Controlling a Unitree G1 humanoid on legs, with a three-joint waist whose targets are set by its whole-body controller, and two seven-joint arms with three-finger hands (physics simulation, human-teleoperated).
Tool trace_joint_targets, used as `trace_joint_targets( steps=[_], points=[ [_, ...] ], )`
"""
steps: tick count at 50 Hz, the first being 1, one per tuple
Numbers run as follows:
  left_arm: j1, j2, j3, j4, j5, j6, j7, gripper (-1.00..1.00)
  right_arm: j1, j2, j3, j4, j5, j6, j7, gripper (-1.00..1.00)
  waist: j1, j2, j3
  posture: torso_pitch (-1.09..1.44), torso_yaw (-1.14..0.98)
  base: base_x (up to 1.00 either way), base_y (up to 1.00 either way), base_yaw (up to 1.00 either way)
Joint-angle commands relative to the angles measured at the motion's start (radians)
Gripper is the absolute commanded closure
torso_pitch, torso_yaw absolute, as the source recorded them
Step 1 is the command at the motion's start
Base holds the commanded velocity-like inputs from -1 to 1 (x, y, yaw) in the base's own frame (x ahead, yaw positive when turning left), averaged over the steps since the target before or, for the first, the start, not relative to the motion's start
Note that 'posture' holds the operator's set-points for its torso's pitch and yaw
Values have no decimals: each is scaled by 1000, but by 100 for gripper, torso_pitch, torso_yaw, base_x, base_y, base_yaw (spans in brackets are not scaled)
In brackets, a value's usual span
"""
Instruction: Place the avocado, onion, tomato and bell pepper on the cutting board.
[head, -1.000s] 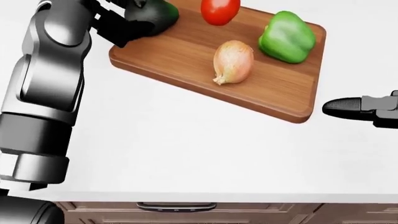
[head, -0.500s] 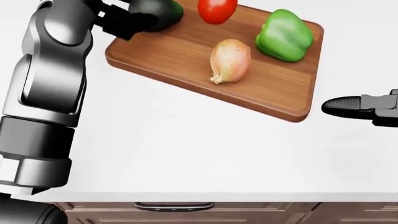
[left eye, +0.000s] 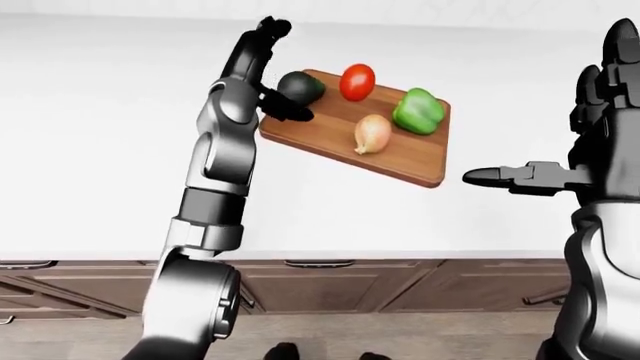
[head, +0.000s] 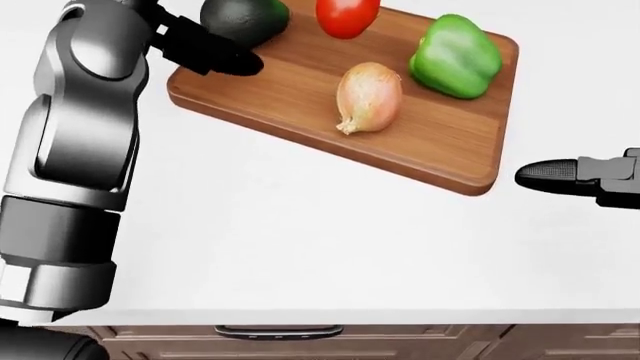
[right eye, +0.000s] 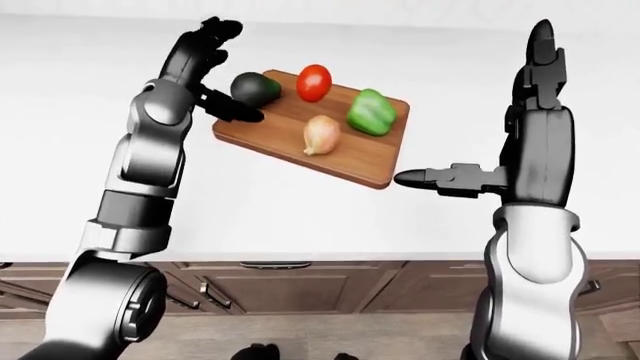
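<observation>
Left hand (right eye: 205, 67) is spread now, fingers off the dark green avocado (head: 244, 19), which sits free at the board's (head: 300, 90) corner beside tomato (head: 347, 16), onion (head: 369, 97), pepper (head: 458, 56). Right hand (right eye: 520, 112) stays spread over the tabletop (head: 300, 247).

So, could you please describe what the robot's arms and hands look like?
Both arms are glossy black segments with lighter grey joint bands. The left hand and right hand are matte black with several slim, jointed fingers. No cables or markings are visible.
</observation>
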Motion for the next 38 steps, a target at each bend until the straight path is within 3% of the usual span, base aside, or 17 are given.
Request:
trace_joint_targets(
  steps=[1,15,23,38],
  points=[
    [-37,14,10,-77,10,2,-2,-94,-19,-13,-11,-28,-7,-27,-8,-100,0,-2,-37,34,0,0,0,0],
    [66,78,45,-464,64,238,-118,-100,-17,-7,-7,-28,-10,-30,-10,-100,-3,4,-35,34,0,0,0,0],
    [188,121,73,-703,110,354,-201,-100,-12,-2,-5,-18,-10,-45,-14,-100,-4,8,-35,34,0,0,0,0],
    [344,216,155,-964,154,475,-301,-100,-22,-13,-11,-19,8,-41,-20,-100,-4,13,-32,34,0,0,0,0]
  ],
)
